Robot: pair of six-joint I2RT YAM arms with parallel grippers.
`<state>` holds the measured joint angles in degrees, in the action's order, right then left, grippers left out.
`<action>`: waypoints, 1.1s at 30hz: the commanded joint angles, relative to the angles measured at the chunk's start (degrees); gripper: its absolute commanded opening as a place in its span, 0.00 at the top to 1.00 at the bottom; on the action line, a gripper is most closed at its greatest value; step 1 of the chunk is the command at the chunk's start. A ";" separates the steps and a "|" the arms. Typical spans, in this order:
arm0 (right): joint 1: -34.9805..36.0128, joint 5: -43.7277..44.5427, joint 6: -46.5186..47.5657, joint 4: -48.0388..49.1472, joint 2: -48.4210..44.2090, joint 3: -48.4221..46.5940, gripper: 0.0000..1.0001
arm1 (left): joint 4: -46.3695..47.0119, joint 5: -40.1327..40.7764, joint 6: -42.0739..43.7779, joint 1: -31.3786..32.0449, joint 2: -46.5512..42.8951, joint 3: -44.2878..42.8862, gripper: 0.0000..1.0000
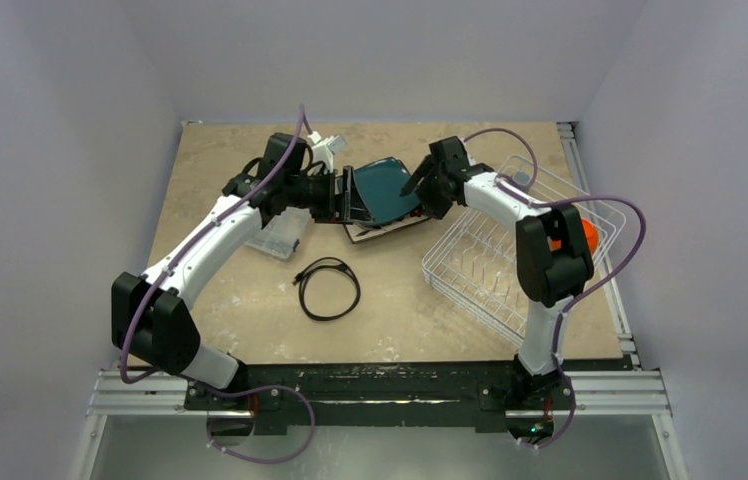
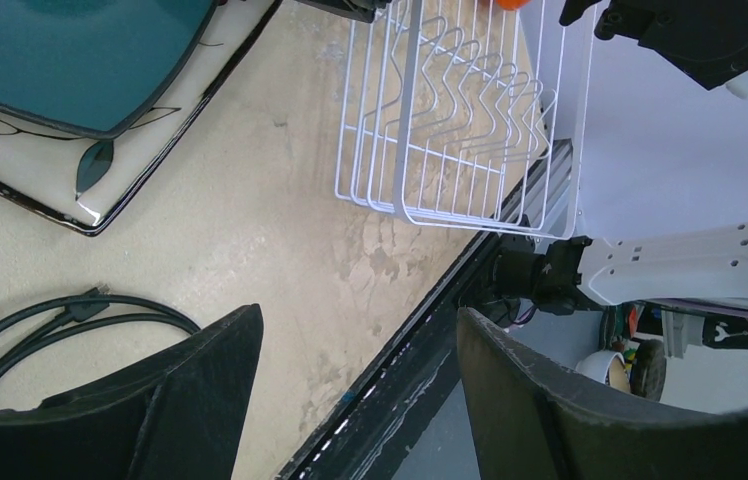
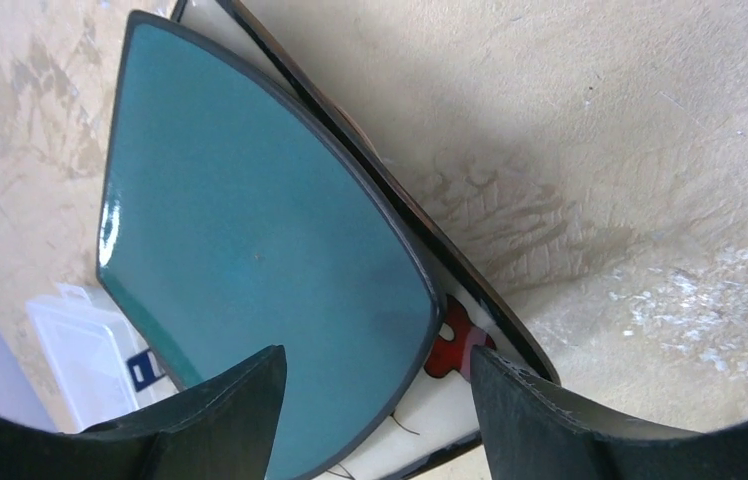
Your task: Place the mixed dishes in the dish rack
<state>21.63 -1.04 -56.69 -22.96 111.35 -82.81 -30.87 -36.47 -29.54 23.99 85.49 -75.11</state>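
Pickup of the dark teal squarish plate (image 3: 260, 250) looks to be the step in hand. That plate lies on top of the dark-rimmed square patterned plate (image 2: 40, 170), mid-worktop (image 1: 400, 310), just left of the white wire dish rack (image 1: 490, 260).

The right claw (image 3: 375, 400) is at the teal plate's right-hand corner. Its 2 fingers stand apart on either side of the rim and do not visibly press on it. The left claw (image 2: 355, 390) hangs beside the stack on the opposite side, jaws apart and empty, over bare worktop.

An orange bowl (image 1: 587, 235) shows at the rack's right side, half hidden by the right arm; whether it sits inside I cannot tell.

The next move probably calls for the right claw to pinch the teal rim alone, clear of the patterned plate beneath. The plate would then be lifted and carried right, edge-down, into a slot between the rack's tines.
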 commanded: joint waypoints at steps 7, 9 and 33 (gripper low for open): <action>0.23 0.55 -6.54 8.37 -0.21 3.16 0.40 | 2.77 -2.29 -1.31 -0.93 -1.89 -1.79 0.31; 0.23 -0.65 -7.20 9.73 0.14 3.72 0.42 | 2.79 -2.25 -1.29 -0.87 -2.03 -1.79 0.31; -2.30 -1.61 -16.16 31.67 -6.03 21.46 1.00 | 2.64 -2.29 -1.27 -1.44 -1.72 -1.85 0.31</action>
<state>20.60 -2.13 -72.03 2.31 108.40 -65.56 -30.28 -37.54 -30.48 23.14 85.47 -75.11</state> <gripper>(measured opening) 0.039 0.692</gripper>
